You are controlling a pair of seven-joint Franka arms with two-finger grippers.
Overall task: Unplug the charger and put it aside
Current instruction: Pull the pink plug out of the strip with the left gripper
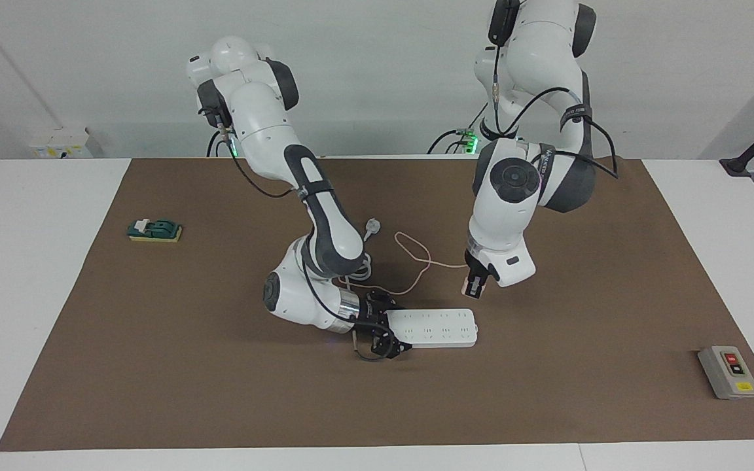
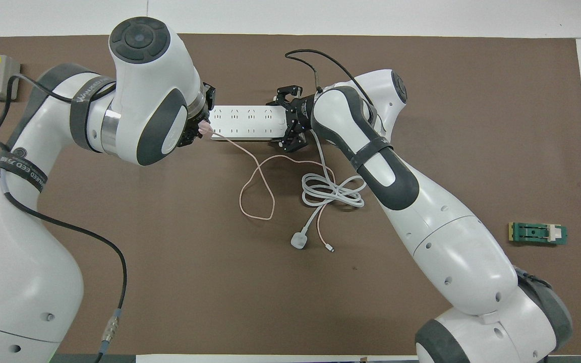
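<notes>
Over the desk (image 1: 678, 216), just above the power strip's (image 1: 439, 327) end toward the left arm, left tool (image 1: 475, 286) is closed on the charger (image 2: 202, 129), pink cube lifted clear of the sockets, cable (image 2: 257, 189) trailing to the mat nearer the robots. Right tool (image 1: 387, 330) sits low at the strip's other end, fingers spread around it, pinning it. Thick white cord (image 2: 331, 194) coiled beside the pink cable. Step looks like: unplug done, carry underway. Next: move charger to bare mat, lower, release; watch cable drag.
</notes>
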